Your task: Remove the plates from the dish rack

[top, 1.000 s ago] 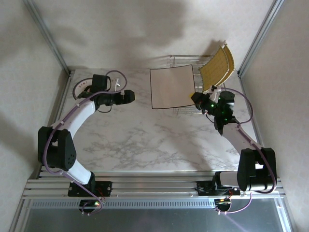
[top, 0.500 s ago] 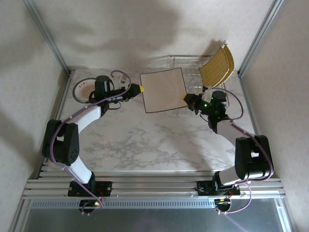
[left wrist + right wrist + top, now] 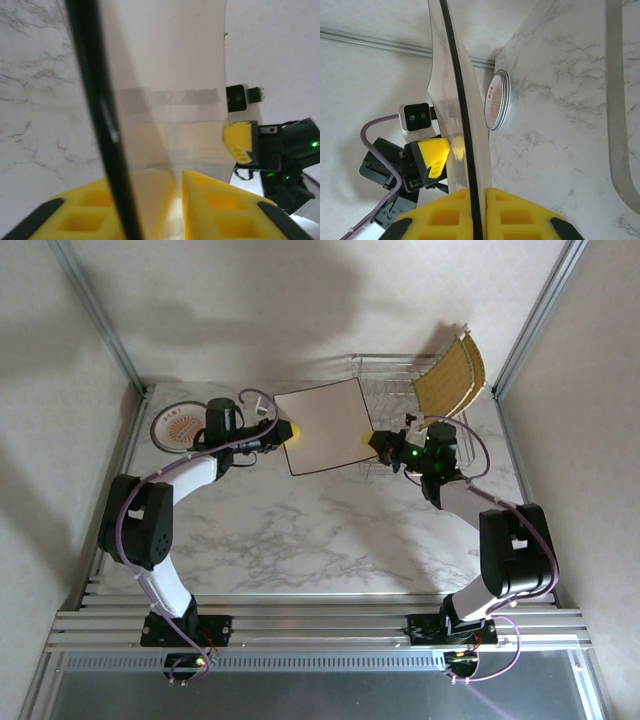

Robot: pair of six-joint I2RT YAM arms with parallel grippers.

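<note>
The white square plate (image 3: 322, 425) hangs in the air over the far middle of the table (image 3: 300, 530), just left of the dish rack (image 3: 385, 370) and clear of its wires. It is tilted, its broad face turned up toward the top camera, and a thin dark line runs round its edge.

The right gripper (image 3: 372, 440) has the plate's right edge. In its own wrist view the two yellow pads of this gripper (image 3: 479, 195) are pinched tight on the dark rim, with the plate (image 3: 447, 100) rising edge-on from between them.

The left gripper (image 3: 290, 428) is at the opposite, left edge. In the left wrist view its yellow fingers (image 3: 175, 182) stand close together with the plate (image 3: 170, 60) passing between them, and the jaws are still closing on it. One yellow finger (image 3: 432, 155) lies flat against the plate's face.

In the dish rack, at the far right corner of the table, yellow striped plates (image 3: 450, 378) lean upright against the rack's right end.

A stack of small round plates (image 3: 178, 426) with a red-orange centre pattern lies flat near the far left corner of the table, well apart from the rack, and shows past the held plate in the right wrist view (image 3: 497, 100).
</note>
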